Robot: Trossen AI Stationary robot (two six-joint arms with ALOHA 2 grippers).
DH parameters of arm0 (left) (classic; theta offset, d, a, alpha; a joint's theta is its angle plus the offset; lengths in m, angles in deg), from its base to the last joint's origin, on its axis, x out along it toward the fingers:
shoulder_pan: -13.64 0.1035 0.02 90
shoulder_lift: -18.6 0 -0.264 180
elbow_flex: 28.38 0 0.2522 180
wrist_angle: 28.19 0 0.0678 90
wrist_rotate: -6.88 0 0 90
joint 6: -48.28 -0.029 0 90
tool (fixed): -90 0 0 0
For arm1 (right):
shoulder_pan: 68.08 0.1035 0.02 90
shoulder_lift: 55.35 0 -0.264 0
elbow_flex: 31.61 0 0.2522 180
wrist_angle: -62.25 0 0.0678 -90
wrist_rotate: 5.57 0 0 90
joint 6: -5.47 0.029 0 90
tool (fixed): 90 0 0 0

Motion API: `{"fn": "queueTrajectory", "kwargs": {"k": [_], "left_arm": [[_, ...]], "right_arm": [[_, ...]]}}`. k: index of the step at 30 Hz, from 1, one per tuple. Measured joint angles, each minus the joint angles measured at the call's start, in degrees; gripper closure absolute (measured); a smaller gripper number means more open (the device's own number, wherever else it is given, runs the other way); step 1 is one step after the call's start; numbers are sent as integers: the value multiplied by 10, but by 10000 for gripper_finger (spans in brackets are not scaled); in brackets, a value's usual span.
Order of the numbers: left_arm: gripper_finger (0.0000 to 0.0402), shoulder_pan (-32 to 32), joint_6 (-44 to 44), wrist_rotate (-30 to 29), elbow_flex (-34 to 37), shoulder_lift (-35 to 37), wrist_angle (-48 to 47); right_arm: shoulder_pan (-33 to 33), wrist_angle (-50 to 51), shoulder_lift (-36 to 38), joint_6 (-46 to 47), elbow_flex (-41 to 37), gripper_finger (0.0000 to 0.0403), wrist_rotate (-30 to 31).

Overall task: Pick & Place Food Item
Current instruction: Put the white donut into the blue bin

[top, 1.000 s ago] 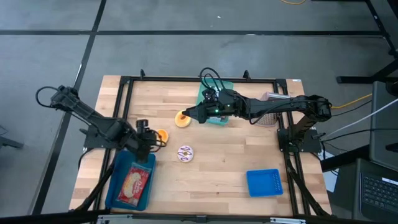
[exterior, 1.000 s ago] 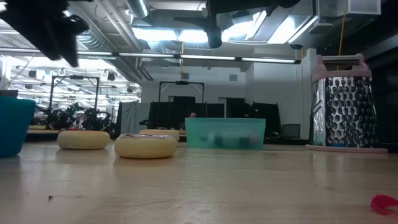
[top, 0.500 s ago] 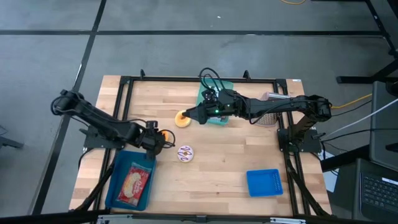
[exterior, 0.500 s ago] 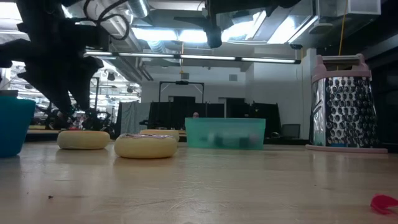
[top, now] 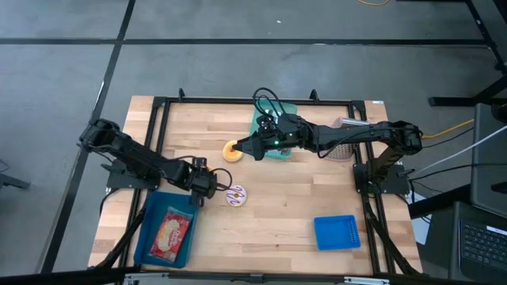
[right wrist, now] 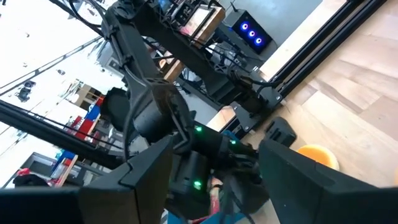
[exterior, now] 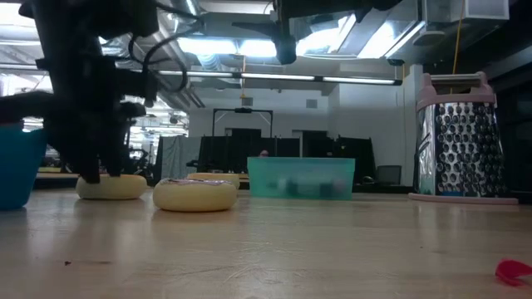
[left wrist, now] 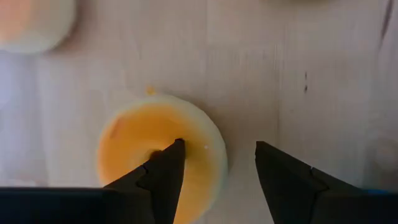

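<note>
An orange-iced doughnut [left wrist: 149,152] lies flat on the wooden table [top: 285,198], toward its left side. My left gripper [left wrist: 219,146] points down over it, open; one finger stands over the doughnut's middle and the other outside its rim. The low view shows this gripper [exterior: 100,170] down at the doughnut [exterior: 112,187]. A white purple-striped doughnut [top: 235,195] lies just right of it. A second orange doughnut [top: 231,150] lies farther back. My right gripper [top: 250,149] hangs open, high over the table's middle, with nothing between its fingers. My left gripper comes at the orange-iced doughnut from above, pointing down. One finger [left wrist: 168,168] is over the doughnut's middle, the other [left wrist: 280,174] stands beyond the rim above bare table. Whether either finger touches the doughnut, I cannot tell.
A blue tray [top: 150,218] holding a food packet sits at the near left, close to my left arm. A teal box [top: 273,127] and a metal grater [exterior: 461,137] stand at the back. A blue ridged lid [top: 337,232] lies near right.
My left gripper has come down from above the blue tray's far end and gone toward the table's right, onto the orange-iced doughnut, which it now covers in the high view. The doughnuts have stayed where they lay.
</note>
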Motion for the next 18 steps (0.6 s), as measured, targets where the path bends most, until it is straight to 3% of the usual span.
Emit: {"fn": "queueTrajectory", "kwargs": {"k": [11,18], "left_arm": [[239,11,42,12,-2,-24,1],[348,50,80,10,0,-27,-2]], "right_arm": [[0,4,0,-2,0,168,-6],[0,4,0,-2,0,168,-6]]}}
